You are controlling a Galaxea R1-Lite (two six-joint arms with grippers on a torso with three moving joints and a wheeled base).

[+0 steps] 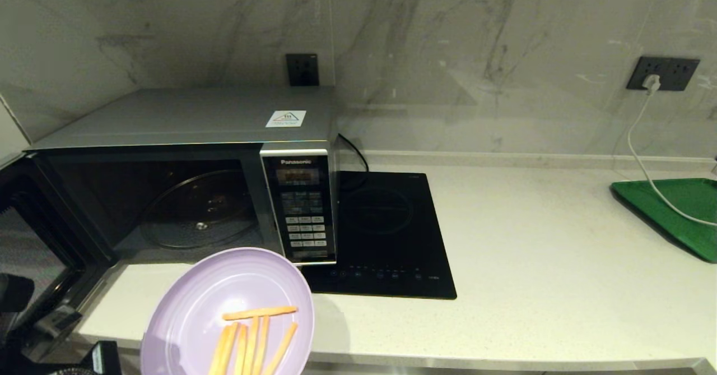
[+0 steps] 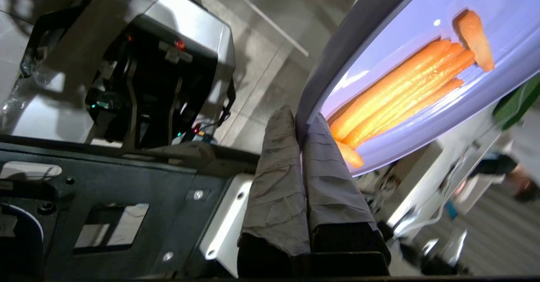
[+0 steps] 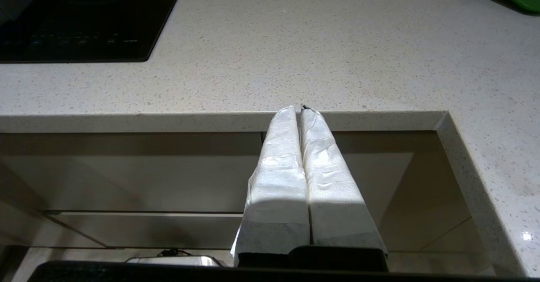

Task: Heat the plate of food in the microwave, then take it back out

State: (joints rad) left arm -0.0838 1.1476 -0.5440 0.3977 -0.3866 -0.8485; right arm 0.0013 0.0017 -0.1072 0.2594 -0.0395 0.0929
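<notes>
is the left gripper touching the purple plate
Touching. In the left wrist view the left gripper has its jaws pinched shut on the rim of the plate of food, with no gap between them.

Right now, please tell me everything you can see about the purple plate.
The purple plate is round, shallow and lilac, and it looks like smooth plastic with a raised rim. It carries several thin orange sticks, most of them lying side by side and one across their far ends. The plate is tilted, and it hangs at the front edge of the counter, in front of the open microwave, not resting on anything. The left gripper is shut on its rim, one finger on each side.
</notes>
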